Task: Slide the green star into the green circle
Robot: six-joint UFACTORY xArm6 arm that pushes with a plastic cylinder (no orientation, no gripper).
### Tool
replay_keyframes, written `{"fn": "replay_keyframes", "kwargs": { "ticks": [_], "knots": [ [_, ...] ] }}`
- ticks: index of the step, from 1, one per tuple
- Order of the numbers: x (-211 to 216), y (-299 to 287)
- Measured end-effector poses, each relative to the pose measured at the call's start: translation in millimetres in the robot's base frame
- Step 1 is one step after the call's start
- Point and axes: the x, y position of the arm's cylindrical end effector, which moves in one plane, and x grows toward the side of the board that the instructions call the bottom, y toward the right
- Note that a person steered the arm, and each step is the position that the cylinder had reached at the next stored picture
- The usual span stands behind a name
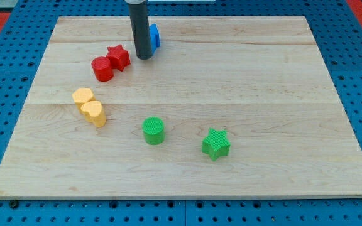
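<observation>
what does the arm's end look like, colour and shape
Only the end piece shows: a straight, smooth, dark grey cylindrical rod, entering from the view's top. My tip is blunt and flat-ended, next to a blue block. No cables, markings or gripper are visible.

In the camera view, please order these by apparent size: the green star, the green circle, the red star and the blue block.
1. green star and green circle: look alike, both nearer the view's bottom.
2. red star: smaller-looking, maybe only farther.
3. blue block: smallest visible, but the rod hides most of it.
</observation>
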Motion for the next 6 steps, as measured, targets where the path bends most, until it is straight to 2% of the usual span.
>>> {"fn": "replay_keyframes", "kwargs": {
  "ticks": [1, 2, 3, 4, 5, 6],
  "knots": [
    [-11.1, 7.9],
    [23.9, 80.7],
    [98.8, 164.1],
    [149.5, 218.0],
    [187.0, 195.7],
    [193.6, 192.5]
  ]
}}
